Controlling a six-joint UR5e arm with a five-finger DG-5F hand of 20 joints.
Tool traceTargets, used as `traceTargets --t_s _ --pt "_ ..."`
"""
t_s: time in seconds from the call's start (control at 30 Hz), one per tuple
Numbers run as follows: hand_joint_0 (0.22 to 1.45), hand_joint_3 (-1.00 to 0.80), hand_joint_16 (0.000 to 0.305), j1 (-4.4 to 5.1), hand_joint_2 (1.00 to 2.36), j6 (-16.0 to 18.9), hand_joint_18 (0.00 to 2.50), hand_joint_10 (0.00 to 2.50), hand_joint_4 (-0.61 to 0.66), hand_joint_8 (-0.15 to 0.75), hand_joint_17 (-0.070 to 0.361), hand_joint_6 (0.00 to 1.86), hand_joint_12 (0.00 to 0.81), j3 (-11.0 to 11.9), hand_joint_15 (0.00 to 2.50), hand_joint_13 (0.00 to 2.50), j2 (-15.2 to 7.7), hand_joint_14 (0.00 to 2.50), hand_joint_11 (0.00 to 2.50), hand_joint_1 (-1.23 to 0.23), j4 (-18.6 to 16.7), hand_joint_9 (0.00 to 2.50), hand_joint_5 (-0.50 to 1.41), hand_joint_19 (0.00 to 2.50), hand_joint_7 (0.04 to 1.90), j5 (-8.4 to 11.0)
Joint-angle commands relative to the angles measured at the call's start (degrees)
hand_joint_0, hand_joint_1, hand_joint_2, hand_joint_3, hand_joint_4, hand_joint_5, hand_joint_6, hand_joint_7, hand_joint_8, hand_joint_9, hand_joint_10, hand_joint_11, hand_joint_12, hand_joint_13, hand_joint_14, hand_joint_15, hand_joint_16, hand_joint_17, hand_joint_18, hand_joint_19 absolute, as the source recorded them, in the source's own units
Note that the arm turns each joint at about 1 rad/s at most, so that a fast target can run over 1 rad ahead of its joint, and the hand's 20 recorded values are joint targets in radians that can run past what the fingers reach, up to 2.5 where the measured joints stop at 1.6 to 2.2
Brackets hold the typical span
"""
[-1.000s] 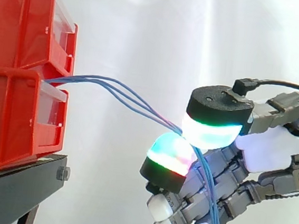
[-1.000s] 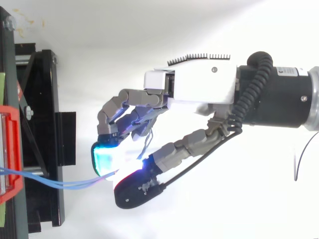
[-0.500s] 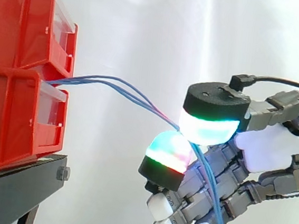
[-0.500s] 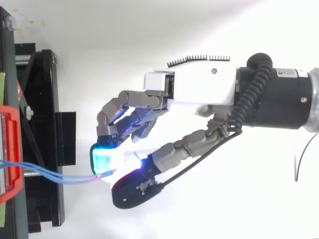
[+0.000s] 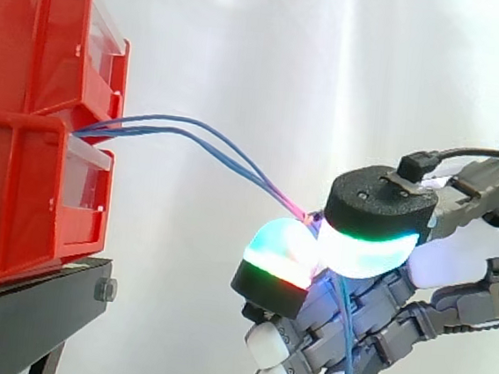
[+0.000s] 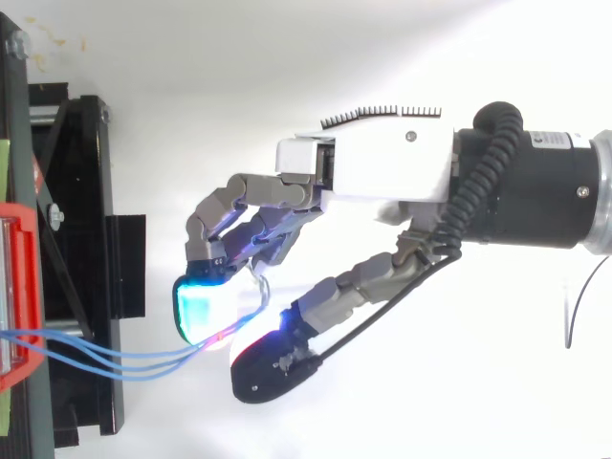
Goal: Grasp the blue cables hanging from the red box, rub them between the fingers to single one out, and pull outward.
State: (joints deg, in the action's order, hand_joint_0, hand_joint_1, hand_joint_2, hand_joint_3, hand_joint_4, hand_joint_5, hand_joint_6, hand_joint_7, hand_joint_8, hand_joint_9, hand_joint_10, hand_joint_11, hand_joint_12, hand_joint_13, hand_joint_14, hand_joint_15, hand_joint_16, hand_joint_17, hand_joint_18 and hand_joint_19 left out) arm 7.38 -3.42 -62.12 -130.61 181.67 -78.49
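**A:** What takes up the most room?

**B:** The white curtain behind everything. Next is the black stand at the left of the side view. The lower red bin sits on it, with the upper red bin stacked on top.

**A:** And the robot?

**B:** The arm comes in from the right edge in both views. The hand at its end is well apart from the bins, with its fingers reaching towards them (roughly level with the lower red bin, seen from the side).

**A:** Fingers apart or together?

**B:** Closed in a pinch. The lower pad glows green, cyan and red. The upper pad glows cyan-white under a black cap. The two press together with the blue cables clamped between them. The other fingers are curled underneath.

**A:** Where do the cables run?

**B:** They come out at the left, from the gap between the two bins, just over the lower red bin's clear front. They arc slightly upward, then slope down to the right into the pinch. From above, three strands can be made out. They are spread apart near the bin and draw together at the pads. Below the pinch they hang down past the curled fingers and run off the bottom edge of the side view.
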Motion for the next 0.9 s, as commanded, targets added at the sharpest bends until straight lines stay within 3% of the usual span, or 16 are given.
traceTargets --t_s 0.0,0.27,0.43,0.67,0.87 --pt "0.59 -0.50 0.046 0.00 1.00 -0.01 0.64 0.01 0.22 0.244 0.103 0.83 0.341 0.16 0.20 0.58 0.00 0.01 0.43 -0.85 0.00 0.68 -0.19 0.47 0.95 0.00" --pt "0.52 -0.50 0.049 -0.09 1.00 0.08 0.66 0.01 0.25 0.266 0.110 0.82 0.360 0.86 0.21 0.61 0.00 0.01 0.43 -0.76 0.88 0.73 -0.17 0.48 0.97 0.00" --pt "0.57 -0.50 0.047 -0.09 1.00 0.08 0.65 0.01 0.24 0.261 0.105 0.81 0.350 0.86 0.21 0.61 0.00 0.01 0.43 -0.72 0.88 0.74 -0.16 0.49 1.00 0.00" --pt "0.58 -0.10 0.051 -0.09 1.02 -0.01 0.69 0.01 0.15 0.283 0.115 0.87 0.373 0.86 0.21 0.63 0.00 0.01 0.42 -0.77 0.97 0.74 -0.17 0.46 1.04 -0.35" --pt "0.63 -0.09 0.049 -0.17 1.02 0.08 0.68 0.01 0.14 0.261 0.109 0.88 0.361 0.86 0.20 0.61 0.00 0.01 0.42 -0.84 1.49 0.69 -0.19 0.46 0.96 -0.44"
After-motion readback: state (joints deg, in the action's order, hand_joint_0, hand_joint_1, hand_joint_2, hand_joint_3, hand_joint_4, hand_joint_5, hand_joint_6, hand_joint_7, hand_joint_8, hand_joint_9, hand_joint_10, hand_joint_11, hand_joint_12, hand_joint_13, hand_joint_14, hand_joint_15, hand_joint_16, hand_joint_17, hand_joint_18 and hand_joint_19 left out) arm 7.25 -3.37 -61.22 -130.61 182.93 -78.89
